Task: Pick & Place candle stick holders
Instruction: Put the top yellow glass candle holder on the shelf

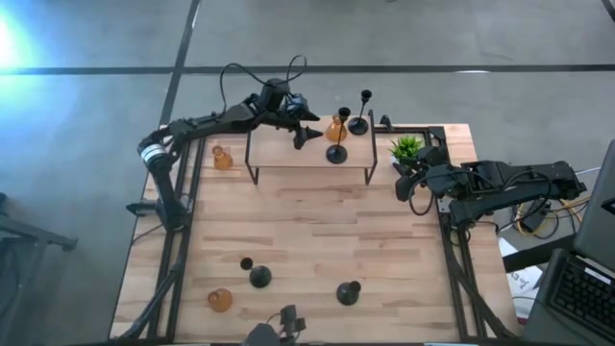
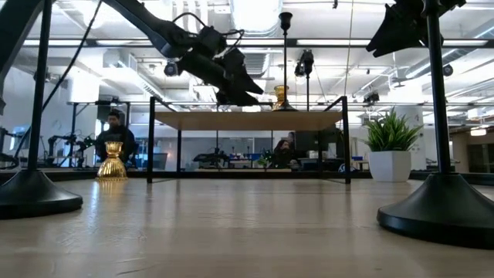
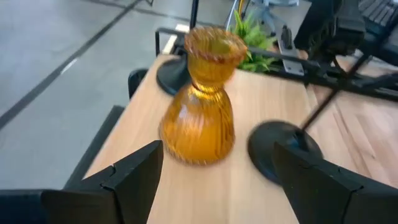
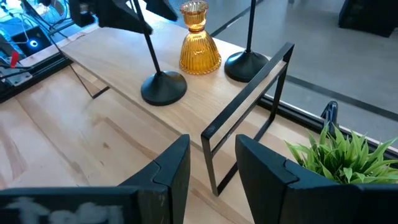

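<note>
Since your left gripper (image 3: 214,171) sits wide open and empty just short of the amber holder (image 3: 201,106) on the raised shelf (image 1: 288,154), it's lined up between two black holders (image 1: 337,154). Your right gripper (image 1: 408,187) waits half-open, holding nothing, beside the plant (image 1: 407,147).

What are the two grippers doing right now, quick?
Left gripper: open, holding nothing, over the shelf, right in front of an amber candle stick holder.
Right gripper: partly open, holding nothing, waiting near the green plant.
</note>
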Tool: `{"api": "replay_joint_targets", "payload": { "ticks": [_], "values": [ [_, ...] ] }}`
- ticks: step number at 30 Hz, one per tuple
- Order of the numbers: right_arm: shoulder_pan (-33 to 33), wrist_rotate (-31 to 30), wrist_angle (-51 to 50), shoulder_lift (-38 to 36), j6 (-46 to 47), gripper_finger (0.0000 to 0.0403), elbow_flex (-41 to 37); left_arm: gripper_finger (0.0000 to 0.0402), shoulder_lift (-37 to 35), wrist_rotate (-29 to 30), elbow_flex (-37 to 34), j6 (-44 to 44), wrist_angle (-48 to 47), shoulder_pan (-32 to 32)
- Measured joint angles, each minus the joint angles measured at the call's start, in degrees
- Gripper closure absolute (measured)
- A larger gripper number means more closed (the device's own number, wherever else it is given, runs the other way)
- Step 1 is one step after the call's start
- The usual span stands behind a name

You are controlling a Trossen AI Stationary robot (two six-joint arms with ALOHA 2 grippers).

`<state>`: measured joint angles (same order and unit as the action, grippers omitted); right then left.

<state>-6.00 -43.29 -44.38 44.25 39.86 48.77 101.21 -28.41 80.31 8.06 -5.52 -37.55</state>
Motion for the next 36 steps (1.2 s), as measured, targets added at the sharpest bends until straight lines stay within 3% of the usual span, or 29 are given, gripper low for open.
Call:
{"api": "replay_joint_targets", "payload": {
  "ticks": [9, 18, 36],
  "values": [
    [0.00, 0.00, 0.36, 0.00, 0.00, 0.0280, 0.00, 0.0096, -8.46, 1.44, 0.00, 2.55, -10.98, -1.19],
    [0.01, 0.00, 1.03, 0.02, 0.00, 0.0280, 0.00, 0.0096, -20.04, 6.97, 0.00, 2.79, -17.89, -2.09],
    [0.00, -0.02, 3.25, 0.05, -1.27, 0.0280, 0.02, 0.0096, -44.40, 29.70, 0.13, 0.61, -43.40, -2.11]
  ]
}}
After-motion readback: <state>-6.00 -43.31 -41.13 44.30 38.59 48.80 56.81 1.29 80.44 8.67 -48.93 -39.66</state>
